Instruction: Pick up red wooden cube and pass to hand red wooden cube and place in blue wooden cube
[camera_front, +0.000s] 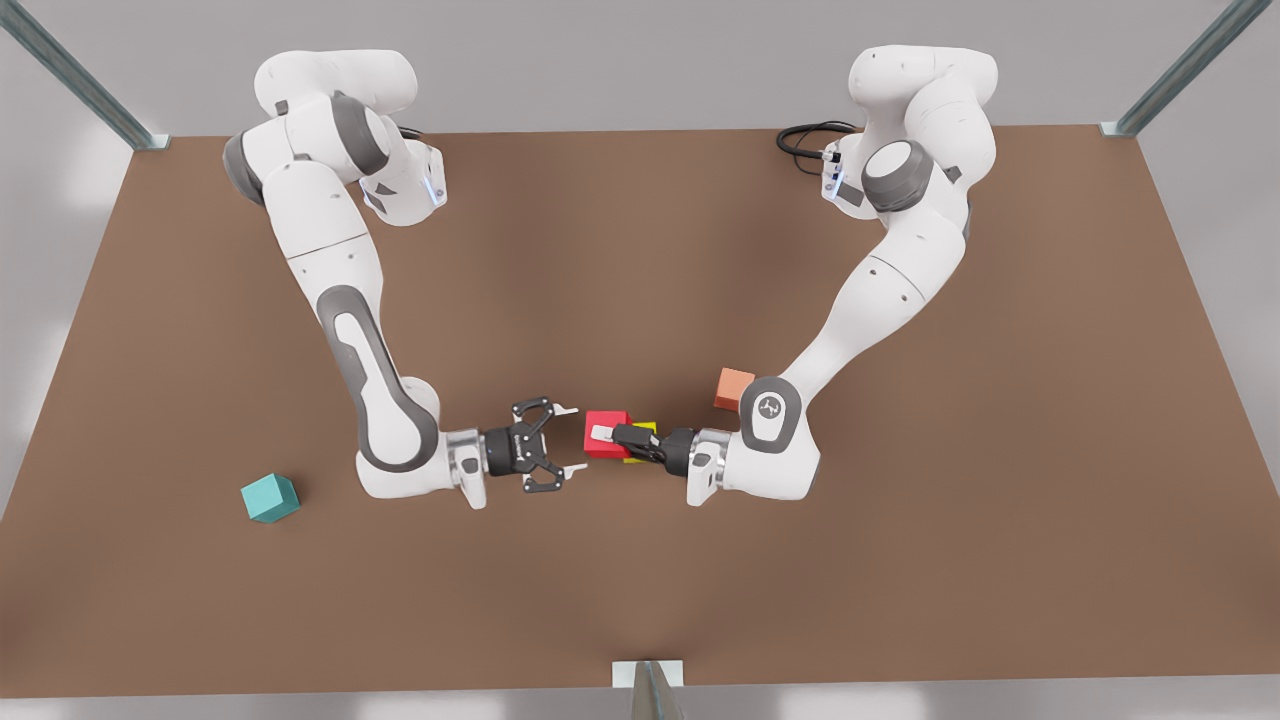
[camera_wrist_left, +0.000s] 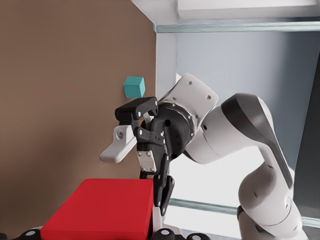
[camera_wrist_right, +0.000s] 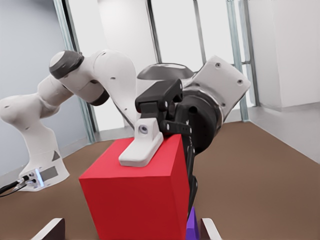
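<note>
The red wooden cube (camera_front: 598, 450) (camera_wrist_left: 100, 210) (camera_wrist_right: 135, 200) is held near the table's middle. My left gripper (camera_front: 605, 436) (camera_wrist_right: 165, 175), on the arm at the front view's right, is shut on it, with one white pad lying on a cube face. My right gripper (camera_front: 572, 438) (camera_wrist_left: 134, 184) (camera_wrist_right: 130, 230), on the arm at the front view's left, faces it, open, fingertips just short of the cube. The blue wooden cube (camera_front: 270, 498) (camera_wrist_left: 134, 86) sits alone on the table at the front view's left, beside the right arm.
A pale orange cube (camera_front: 734, 388) lies by the left arm's wrist. A yellow cube (camera_front: 645, 428) peeks from behind the left gripper, and a purple sliver (camera_wrist_right: 192, 225) shows under the red cube. A metal post (camera_front: 648, 690) stands at the brown table's (camera_front: 900, 600) near edge.
</note>
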